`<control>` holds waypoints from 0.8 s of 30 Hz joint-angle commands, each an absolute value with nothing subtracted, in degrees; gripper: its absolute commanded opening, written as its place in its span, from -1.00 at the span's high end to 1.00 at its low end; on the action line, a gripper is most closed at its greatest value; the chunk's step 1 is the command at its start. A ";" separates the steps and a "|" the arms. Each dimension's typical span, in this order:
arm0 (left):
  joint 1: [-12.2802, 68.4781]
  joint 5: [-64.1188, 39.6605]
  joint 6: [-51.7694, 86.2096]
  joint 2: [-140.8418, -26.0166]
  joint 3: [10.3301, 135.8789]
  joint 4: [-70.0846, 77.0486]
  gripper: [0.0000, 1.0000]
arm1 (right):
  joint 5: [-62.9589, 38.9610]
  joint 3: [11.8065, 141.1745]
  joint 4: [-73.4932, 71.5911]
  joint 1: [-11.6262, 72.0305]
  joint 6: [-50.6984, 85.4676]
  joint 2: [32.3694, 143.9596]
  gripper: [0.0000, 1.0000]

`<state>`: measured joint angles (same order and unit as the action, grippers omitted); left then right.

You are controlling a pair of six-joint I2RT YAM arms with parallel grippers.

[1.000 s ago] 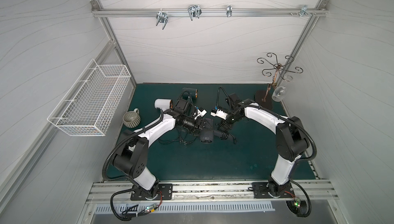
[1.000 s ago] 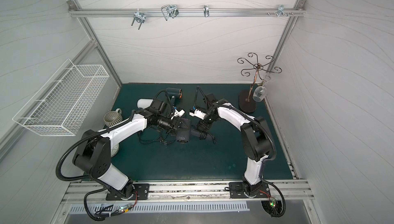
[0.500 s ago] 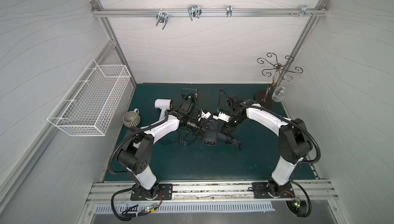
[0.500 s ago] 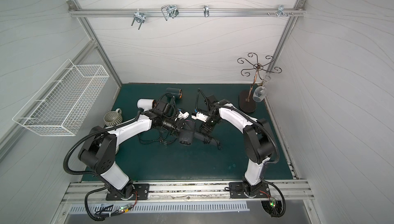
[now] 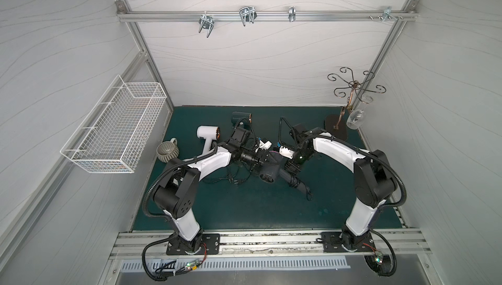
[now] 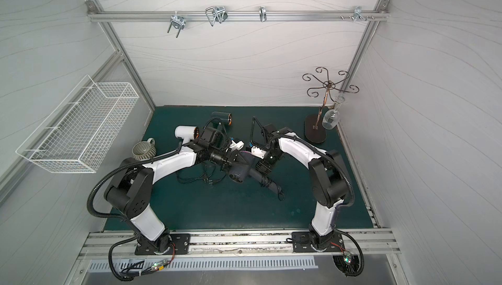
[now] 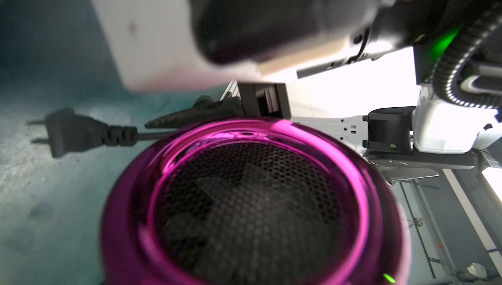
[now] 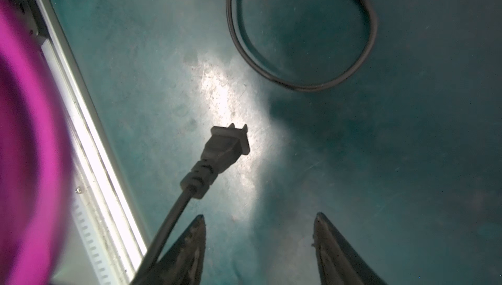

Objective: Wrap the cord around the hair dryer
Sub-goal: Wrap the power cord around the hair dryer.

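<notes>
Jaws: left gripper clamps the hair dryer, right gripper open, empty — cord apparently partly wound round the handle, plug end loose.

No legible text or markings

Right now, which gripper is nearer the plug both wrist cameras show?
Right. The right gripper has open fingers just behind the plug; the left gripper holds the hair dryer, whose body lies between it and the plug.

Top views overhead, far; wrists close, both apparently sharing plug.
</notes>
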<state>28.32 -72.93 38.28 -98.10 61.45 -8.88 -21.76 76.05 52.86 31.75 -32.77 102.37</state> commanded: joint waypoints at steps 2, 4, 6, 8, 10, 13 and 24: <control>28.65 -75.16 43.32 -100.93 63.22 11.74 1.00 | -27.34 74.56 56.65 33.39 -31.06 103.69 -0.24; 28.65 -75.34 47.31 -102.31 62.35 17.18 1.00 | -27.14 73.86 56.29 33.36 -30.18 104.04 -0.24; 28.65 -75.50 49.25 -102.66 62.14 19.84 1.00 | -26.37 73.71 56.33 33.39 -29.63 103.98 -0.24; 28.65 -75.49 48.77 -102.39 62.27 19.24 1.00 | -25.51 73.72 56.30 33.06 -29.34 103.72 -0.24; 28.65 -75.29 47.13 -102.03 62.19 17.24 1.00 | -25.68 74.00 56.59 32.39 -28.94 103.78 -0.23; 28.65 -75.06 46.14 -101.71 61.15 16.60 1.00 | -22.65 74.96 57.07 31.80 -27.11 104.65 -0.25; 29.13 -75.42 49.97 -101.74 56.54 23.30 1.00 | -19.69 75.61 57.16 27.21 -22.18 105.87 -0.28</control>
<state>28.60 -73.69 47.64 -103.00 56.29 14.06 -19.75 74.74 54.57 27.83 -23.57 104.97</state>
